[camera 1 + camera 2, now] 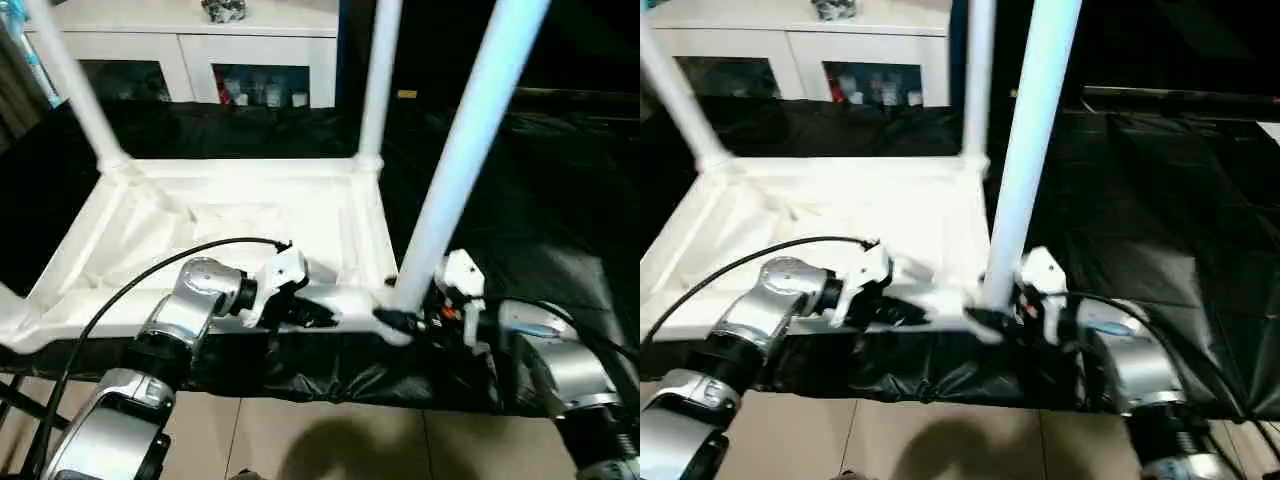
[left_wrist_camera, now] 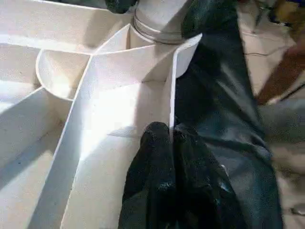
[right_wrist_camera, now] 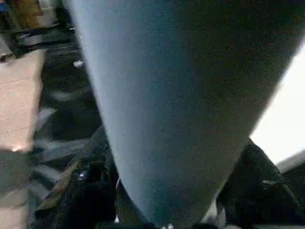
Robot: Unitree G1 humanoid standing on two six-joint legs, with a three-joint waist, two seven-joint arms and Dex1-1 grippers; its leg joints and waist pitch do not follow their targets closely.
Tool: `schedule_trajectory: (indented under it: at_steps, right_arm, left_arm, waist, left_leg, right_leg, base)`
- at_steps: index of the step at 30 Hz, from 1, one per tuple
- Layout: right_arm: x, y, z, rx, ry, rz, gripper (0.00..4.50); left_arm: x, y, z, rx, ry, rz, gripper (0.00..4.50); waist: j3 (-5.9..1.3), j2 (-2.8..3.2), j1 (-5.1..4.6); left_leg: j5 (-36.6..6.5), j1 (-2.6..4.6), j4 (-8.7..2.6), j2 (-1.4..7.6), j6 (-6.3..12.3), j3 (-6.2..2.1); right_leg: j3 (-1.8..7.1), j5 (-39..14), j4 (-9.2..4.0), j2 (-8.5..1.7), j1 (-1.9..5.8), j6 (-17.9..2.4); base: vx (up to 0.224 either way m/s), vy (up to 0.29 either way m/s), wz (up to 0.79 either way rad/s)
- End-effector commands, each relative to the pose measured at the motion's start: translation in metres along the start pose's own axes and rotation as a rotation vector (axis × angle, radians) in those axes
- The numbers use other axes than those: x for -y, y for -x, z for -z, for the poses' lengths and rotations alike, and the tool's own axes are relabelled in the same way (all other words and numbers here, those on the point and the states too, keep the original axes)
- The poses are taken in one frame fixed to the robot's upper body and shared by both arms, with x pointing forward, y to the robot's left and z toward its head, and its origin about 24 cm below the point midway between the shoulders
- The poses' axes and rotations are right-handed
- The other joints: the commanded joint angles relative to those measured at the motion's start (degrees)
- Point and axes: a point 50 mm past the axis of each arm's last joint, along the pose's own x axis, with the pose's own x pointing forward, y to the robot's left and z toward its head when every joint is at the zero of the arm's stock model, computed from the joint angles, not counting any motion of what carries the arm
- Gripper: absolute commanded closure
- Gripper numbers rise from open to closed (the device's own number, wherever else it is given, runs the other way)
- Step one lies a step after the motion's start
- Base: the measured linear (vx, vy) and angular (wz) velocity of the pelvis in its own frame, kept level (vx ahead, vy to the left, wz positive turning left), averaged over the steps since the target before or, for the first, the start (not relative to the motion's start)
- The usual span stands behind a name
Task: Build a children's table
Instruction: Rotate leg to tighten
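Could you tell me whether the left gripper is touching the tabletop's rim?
Touching: in the left wrist view the shut left gripper pinches the tabletop rim wall.

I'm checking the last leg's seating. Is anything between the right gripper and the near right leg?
Nothing visible. The right gripper sits at the base of the near right leg, a finger on either side of the tube, just above the tabletop's corner socket. The left gripper is shut on the near rim, off to the side.
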Motion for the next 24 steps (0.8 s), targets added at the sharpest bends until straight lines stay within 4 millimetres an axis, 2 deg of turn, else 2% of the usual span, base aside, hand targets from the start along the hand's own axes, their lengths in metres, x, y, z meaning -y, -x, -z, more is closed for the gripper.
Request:
schedule_trajectory:
  at_steps: [1,3,7,9,13,17,19,21,24]
  right_arm:
    - [-0.015,-0.013,0.005,-0.023,-0.028,-0.162,1.98]
    - [-0.017,-0.013,0.005,-0.031,-0.037,-0.206,2.16]
    - [-0.019,-0.015,0.004,-0.037,-0.04,-0.259,2.23]
    - [-0.019,-0.015,0.004,-0.038,-0.042,-0.266,2.4]
    - [-0.019,-0.016,0.006,-0.026,-0.054,-0.267,2.45]
    - [-0.014,-0.02,0.01,0.018,-0.085,-0.125,2.47]
    - [-0.008,-0.026,0.015,0.038,-0.099,0.094,2.47]
    - [-0.007,-0.029,0.017,0.04,-0.115,0.155,2.49]
    - [-0.002,-0.034,0.023,0.032,-0.157,0.311,2.53]
  left_arm:
    - [-0.004,0.001,-0.012,0.035,-0.034,0.004,4.5]
    - [-0.005,0.003,-0.011,0.025,-0.038,0.02,4.5]
    - [-0.005,0.006,-0.012,0.025,-0.036,0.036,4.5]
    - [-0.005,0.007,-0.012,0.025,-0.036,0.039,4.5]
    - [-0.006,0.006,-0.012,0.032,-0.029,0.037,4.5]
    - [-0.008,0.001,-0.011,0.044,-0.009,-0.035,4.5]
    - [-0.008,-0.012,-0.011,0.054,0.01,-0.114,4.5]
    - [-0.008,-0.018,-0.011,0.059,0.018,-0.136,4.5]
    - [-0.005,-0.031,-0.012,0.067,0.029,-0.167,4.5]
  waist:
    - [-3.0,-0.88,0.16]
    - [-2.97,-0.82,0.29]
    - [-3.03,-0.81,0.65]
    - [-3.13,-0.82,0.68]
    - [-3.16,-0.74,0.74]
    - [-3.0,-0.76,0.63]
    - [-2.84,-0.82,0.29]
    - [-2.72,-0.97,-0.07]
    - [-2.55,-0.85,-0.83]
  left_leg:
    - [-12.04,0.52,-3.82,2.95,5.28,-1.17]
    - [-12.11,0.58,-3.88,3.02,4.97,-1.19]
    - [-12.02,0.66,-3.94,3.06,4.51,-1.24]
    - [-11.41,0.65,-3.86,3.03,4.49,-1.23]
    - [-11.34,0.64,-3.81,2.99,4.51,-1.22]
    - [-12.33,0.71,-3.92,2.97,3.99,-1.22]
    - [-13.93,0.84,-4.2,2.95,2.51,-1.44]
    - [-14.97,0.85,-4.36,2.77,1.59,-1.64]
    - [-16.98,1.12,-4.49,2.75,1.29,-1.68]
  right_leg:
    - [3.07,-14.75,-4.27,-3.91,2.76,-12.34]
    - [3.07,-15.45,-4.31,-3.92,2.67,-12.17]
    - [3.09,-15.07,-4.2,-3.95,2.69,-12.11]
    - [3.1,-13.85,-4.02,-3.93,2.71,-12.46]
    - [3.06,-13.72,-4.07,-3.99,2.74,-12.68]
    - [3.06,-15.21,-4.29,-3.94,2.6,-12.34]
    - [3.13,-18.92,-4.65,-4.13,2.42,-11.21]
    - [3.0,-22.39,-5.11,-4.21,2.48,-9.84]
    - [3.05,-24.89,-5.62,-4.08,2.13,-8.92]
  base:
    - [0.0,0.0,0.0]
    - [0.0,0.0,0.0]
    - [0.0,0.0,0.0]
    - [0.0,0.0,0.0]
    - [0.0,0.0,0.0]
    - [0.0,0.0,0.0]
    - [0.0,0.0,0.0]
    - [0.0,0.0,0.0]
    - [0.0,0.0,0.0]
